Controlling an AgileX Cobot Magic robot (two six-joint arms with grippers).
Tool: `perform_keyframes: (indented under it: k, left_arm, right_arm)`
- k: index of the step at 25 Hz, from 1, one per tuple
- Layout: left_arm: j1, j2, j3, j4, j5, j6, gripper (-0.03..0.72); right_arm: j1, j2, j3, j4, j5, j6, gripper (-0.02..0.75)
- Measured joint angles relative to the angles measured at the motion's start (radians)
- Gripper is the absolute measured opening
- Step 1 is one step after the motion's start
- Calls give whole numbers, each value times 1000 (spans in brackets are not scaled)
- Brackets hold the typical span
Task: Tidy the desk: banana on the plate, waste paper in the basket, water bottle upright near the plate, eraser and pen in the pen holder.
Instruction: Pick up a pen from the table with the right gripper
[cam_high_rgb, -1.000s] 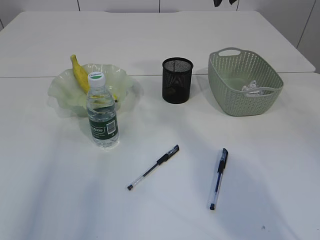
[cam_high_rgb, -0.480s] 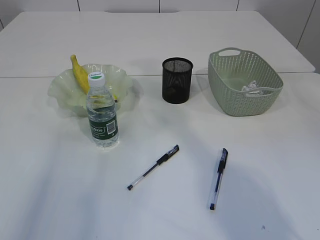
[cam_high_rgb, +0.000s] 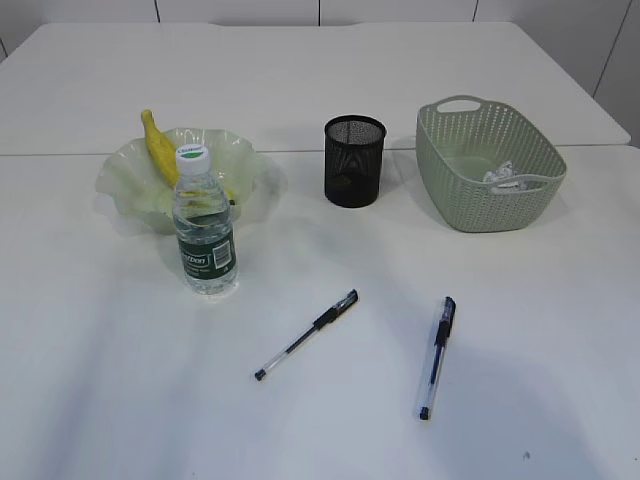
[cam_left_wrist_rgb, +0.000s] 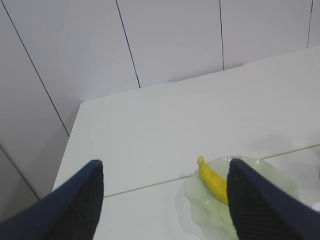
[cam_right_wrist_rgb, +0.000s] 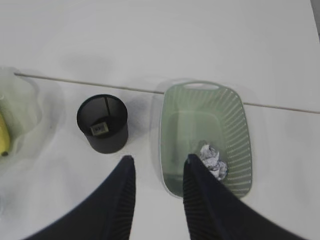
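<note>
Well beyond both jaws, two pens on table.

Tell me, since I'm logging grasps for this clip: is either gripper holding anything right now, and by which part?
Nothing is held. The left gripper stands wide open high up to the left of the plate, and the right gripper has only empty space between its fingers, high over the basket.

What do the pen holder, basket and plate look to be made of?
Pen holder: probably metal mesh, matte black; you see through its fine grid. Basket: likely moulded plastic, sage green, with a woven-look ribbed wall and cut-out handles. Plate: translucent pale green with a wavy rim, glass or plastic, unclear which.
</note>
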Motion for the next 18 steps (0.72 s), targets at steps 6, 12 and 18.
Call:
perform_keyframes:
  k: [6, 12, 18]
  left_arm:
    - [0, 0, 0, 1, 0, 0, 542]
    - [0, 0, 0, 1, 0, 0, 541]
    - [0, 0, 0, 1, 0, 0, 541]
  right_arm:
    - [0, -55, 153, -12, -12, 0, 246]
    - [0, -154, 360, -45, -200, 24, 246]
    - [0, -258, 614, -73, -408, 78, 246]
